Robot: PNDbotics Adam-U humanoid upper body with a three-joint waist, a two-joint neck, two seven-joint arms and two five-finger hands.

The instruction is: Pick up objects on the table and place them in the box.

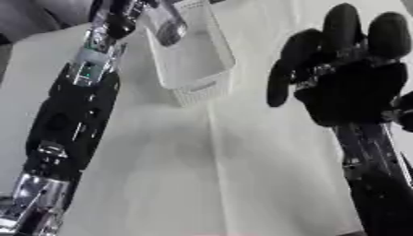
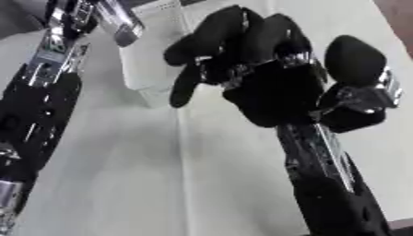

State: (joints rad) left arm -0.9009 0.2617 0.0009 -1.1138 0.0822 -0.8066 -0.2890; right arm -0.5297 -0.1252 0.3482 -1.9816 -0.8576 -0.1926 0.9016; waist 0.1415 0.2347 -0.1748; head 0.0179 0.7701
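Observation:
A white box [image 1: 203,86] stands on the table at the upper middle. My left arm runs from the lower left up to the top edge, where my left hand [image 1: 119,19] is only partly in view. It holds a clear, shiny object [image 1: 167,26] tilted above the box's open top. My right hand [image 2: 278,94] is raised to the right of the box, palm side toward the camera, fingers relaxed and pointing up, with nothing in it. In the right eye view its fingers hide the box's right side.
The pale table surface [image 1: 202,175] has a faint seam running down from the box. My right forearm [image 1: 379,175] fills the lower right. A darker strip of the table's far edge shows at the top right [image 2: 399,11].

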